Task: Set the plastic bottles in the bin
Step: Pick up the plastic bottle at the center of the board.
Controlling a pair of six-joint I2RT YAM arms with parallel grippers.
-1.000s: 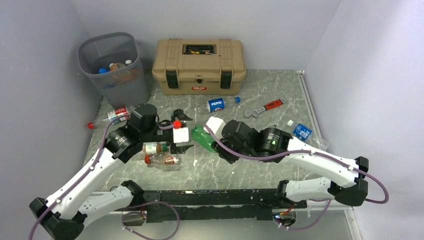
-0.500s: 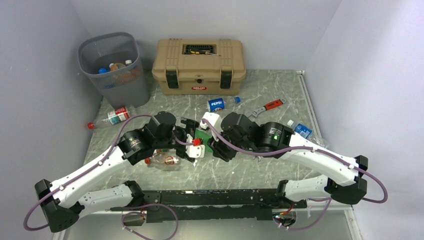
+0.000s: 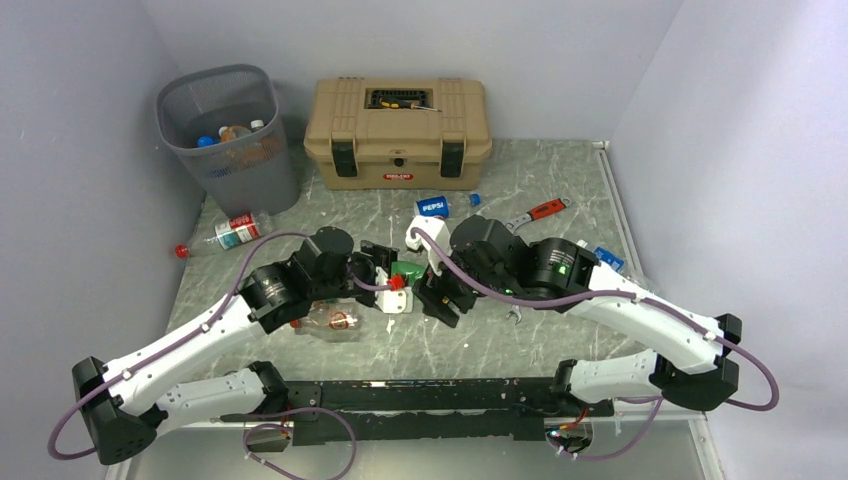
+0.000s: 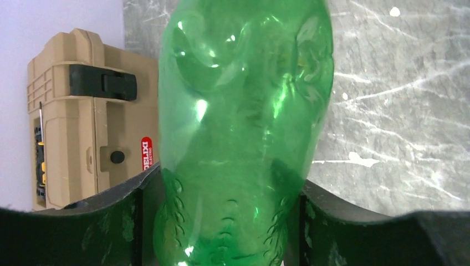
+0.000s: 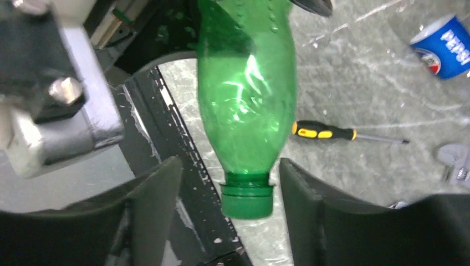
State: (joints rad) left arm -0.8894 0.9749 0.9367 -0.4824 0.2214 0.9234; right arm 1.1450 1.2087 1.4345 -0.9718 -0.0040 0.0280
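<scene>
I am gripping the translucent green plastic bottle (image 4: pixel 244 122) with my left gripper (image 4: pixel 230 183). Its two fingers are pressing against the dimpled base end from both sides. My right gripper (image 5: pixel 228 166) is standing spread, its fingers flanking the bottle's green screw cap with a clear gap on each side and touching nothing. The bottle is carrying no label, and its wall is showing dents and creases (most plainly toward the shoulder). It is sitting at mid-table between my two wrists, well apart from the grey wire-mesh bin (image 3: pixel 245 175) at the far left corner, where several capped bottles (image 3: pixel 235 135) are already lying inside.

The overhead view is giving only a sliver of green between the grippers. It is, however, placing the bin, the tan plastic toolbox with black latches (image 3: pixel 398 125) beside it, and a clear bottle with a red-white label (image 3: pixel 228 235) near the bin's foot. The left wrist view alone is showing the finger contact. The right wrist view alone is showing the cap and a yellow-and-black-handled screwdriver (image 5: pixel 327 133) lying on the grey marbled table (image 5: pixel 360 77) beyond the bottle.
</scene>
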